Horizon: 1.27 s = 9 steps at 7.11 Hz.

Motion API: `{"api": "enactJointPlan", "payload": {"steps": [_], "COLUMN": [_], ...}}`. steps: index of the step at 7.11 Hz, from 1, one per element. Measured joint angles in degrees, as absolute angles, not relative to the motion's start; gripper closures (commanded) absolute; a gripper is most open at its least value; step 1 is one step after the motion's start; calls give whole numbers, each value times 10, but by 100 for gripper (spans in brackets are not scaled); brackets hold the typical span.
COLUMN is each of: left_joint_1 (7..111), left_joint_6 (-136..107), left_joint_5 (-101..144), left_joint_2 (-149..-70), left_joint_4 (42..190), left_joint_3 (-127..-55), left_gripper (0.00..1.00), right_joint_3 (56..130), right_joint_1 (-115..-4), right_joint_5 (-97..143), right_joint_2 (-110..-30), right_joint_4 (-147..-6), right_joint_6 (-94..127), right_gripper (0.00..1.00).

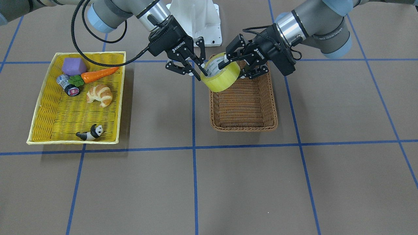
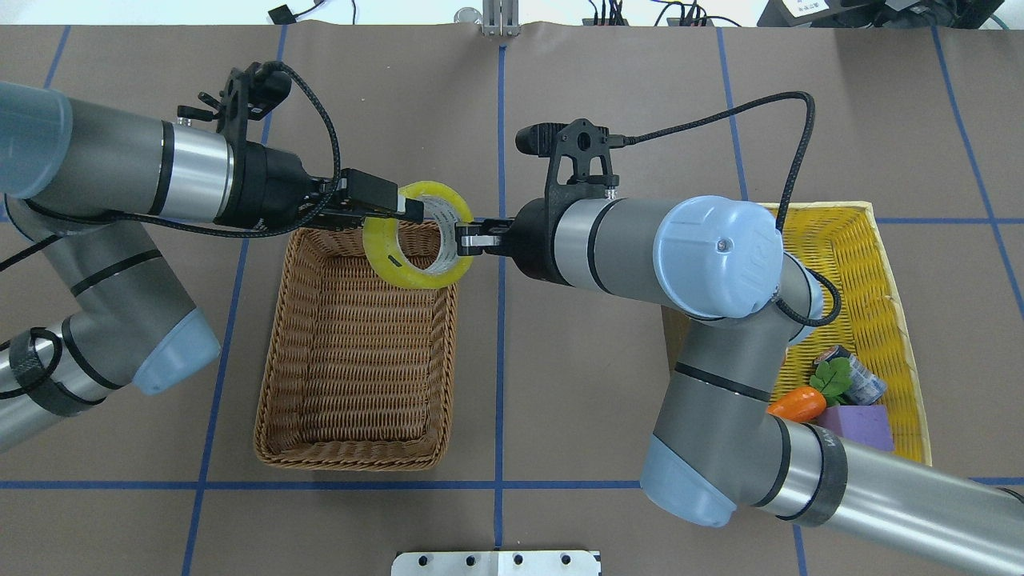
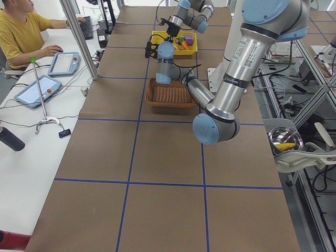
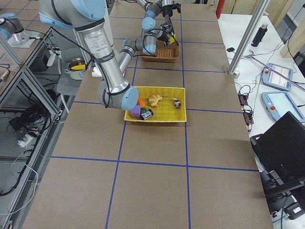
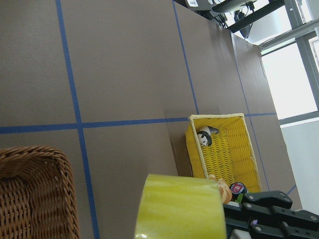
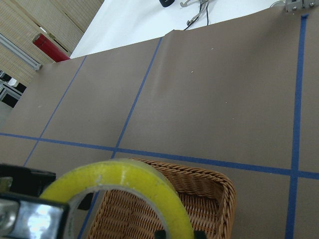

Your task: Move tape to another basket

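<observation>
"ROBOTIQ" on both pincers, left pincer [image 1: 235,67] open at, right pincer [image 1: 196,67] clamped on glossy yellow tape [image 1: 220,76] — ring-shaped, above woven wicker basket [image 1: 244,125], brown worktop [image 1: 228,182].

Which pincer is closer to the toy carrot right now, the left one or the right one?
The right pincer. It is at the tape, on the side toward the yellow tray holding the carrot; the left pincer is on the tape's far side.

A robotics lab: taped-grid table [image 3: 157,152], operator [image 3: 21,31] at tablets [image 3: 34,90], aluminium frames [image 4: 19,71].
</observation>
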<state>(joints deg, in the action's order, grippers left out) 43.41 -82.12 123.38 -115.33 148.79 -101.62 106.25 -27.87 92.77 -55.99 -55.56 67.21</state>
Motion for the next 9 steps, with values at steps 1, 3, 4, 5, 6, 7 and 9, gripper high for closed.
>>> {"api": "enactJointPlan", "payload": {"steps": [1,3,4,5,6,7,9], "left_joint_1": [434,434,434,434,434,433,427], "left_joint_6": [-824,-826,-826,-826,-833,-860,-925], "left_joint_5": [1233,1233,1233,1233,1233,1233,1233], "left_joint_2": [-1152,-1151,-1150,-1149,-1146,-1142,-1124], "left_joint_4": [1488,1488,1488,1488,1489,1493,1545], "left_joint_3": [-1018,-1018,-1017,-1016,-1016,-1015,-990], "left_gripper": [100,100,100,100,100,100,100], "right_joint_3": [1063,1072,1081,1088,1090,1088,1066], "right_joint_1": [-279,-280,-283,-290,-309,-345,-455], "right_joint_5": [928,926,930,942,965,1001,1125], "right_joint_2": [-560,-563,-567,-569,-573,-581,-591], "right_joint_4": [-556,-553,-551,-553,-565,-595,-697], "right_joint_6": [670,675,677,677,677,671,596], "right_gripper": [1,0,0,0,0,0,0]}}
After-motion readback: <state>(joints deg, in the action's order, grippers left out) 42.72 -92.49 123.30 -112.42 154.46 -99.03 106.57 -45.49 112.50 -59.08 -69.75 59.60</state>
